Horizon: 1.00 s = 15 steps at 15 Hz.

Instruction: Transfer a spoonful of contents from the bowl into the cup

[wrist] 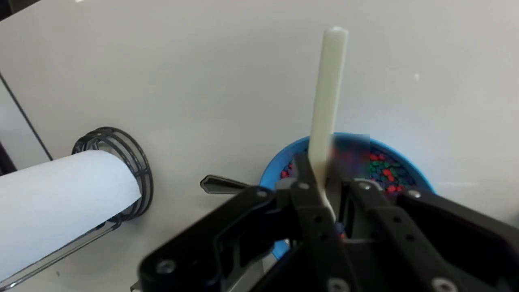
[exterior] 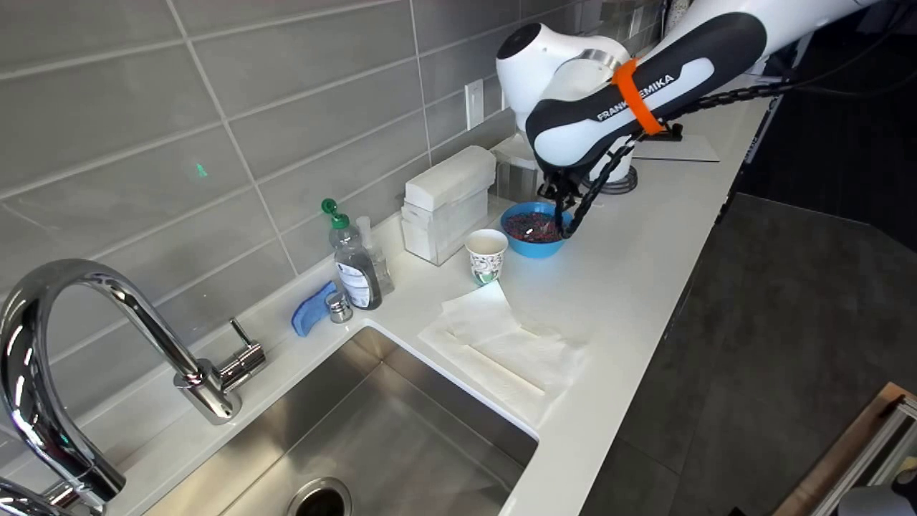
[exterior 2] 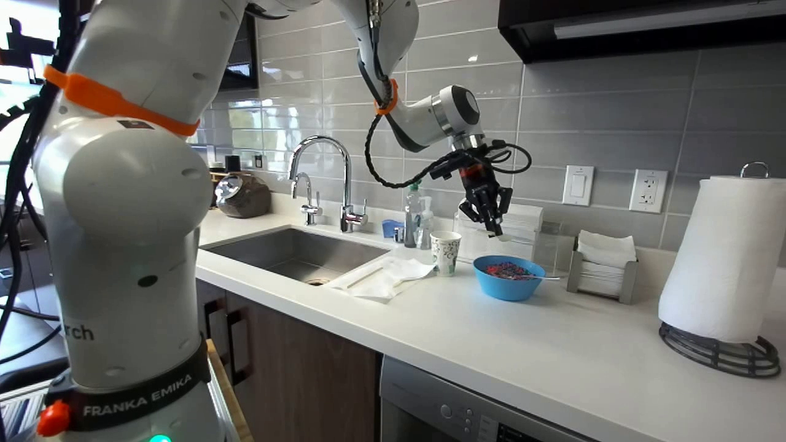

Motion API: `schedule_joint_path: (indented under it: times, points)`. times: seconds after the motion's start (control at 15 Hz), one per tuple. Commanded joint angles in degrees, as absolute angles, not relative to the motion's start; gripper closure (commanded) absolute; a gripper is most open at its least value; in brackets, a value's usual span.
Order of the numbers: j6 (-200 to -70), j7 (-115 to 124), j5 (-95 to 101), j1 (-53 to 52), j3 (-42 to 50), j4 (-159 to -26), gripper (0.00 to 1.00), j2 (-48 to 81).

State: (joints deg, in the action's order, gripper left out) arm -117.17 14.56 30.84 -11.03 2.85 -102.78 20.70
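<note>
Brightly blue bowl [exterior 2: 506,289]; patterned cup [exterior 2: 445,253]

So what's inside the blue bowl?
Red, green and dark bits are in the bowl, and a metal handle pokes out over its rim. The handle's other end and anything deeper are covered.

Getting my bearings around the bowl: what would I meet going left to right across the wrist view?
Paper-towel roll, metal utensil handle, blue bowl.
</note>
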Motion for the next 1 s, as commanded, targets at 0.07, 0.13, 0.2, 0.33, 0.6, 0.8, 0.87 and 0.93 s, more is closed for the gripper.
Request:
schedule_joint_path:
  times: [0.07,0.13,0.2,0.33,0.6,0.8,0.87,0.93]
  points:
    - [-112.04,15.77,40.50,-13.87,2.20,-98.36,0.96,24.41]
    - [-111.44,15.92,42.36,-14.25,2.01,-97.68,0.96,25.01]
    - [-111.23,15.94,44.21,-14.44,1.88,-97.40,0.96,25.38]
    - [-110.62,17.19,48.43,-15.03,1.82,-96.88,0.96,26.03]
    - [-109.64,19.12,54.27,-15.11,1.06,-95.99,0.96,26.91]
    - [-109.65,20.77,57.51,-15.05,0.73,-95.77,0.96,27.21]
    - [-108.70,19.27,56.26,-14.58,0.07,-95.54,0.96,27.26]
    - [-108.85,20.34,57.58,-14.79,0.19,-95.59,0.96,27.30]
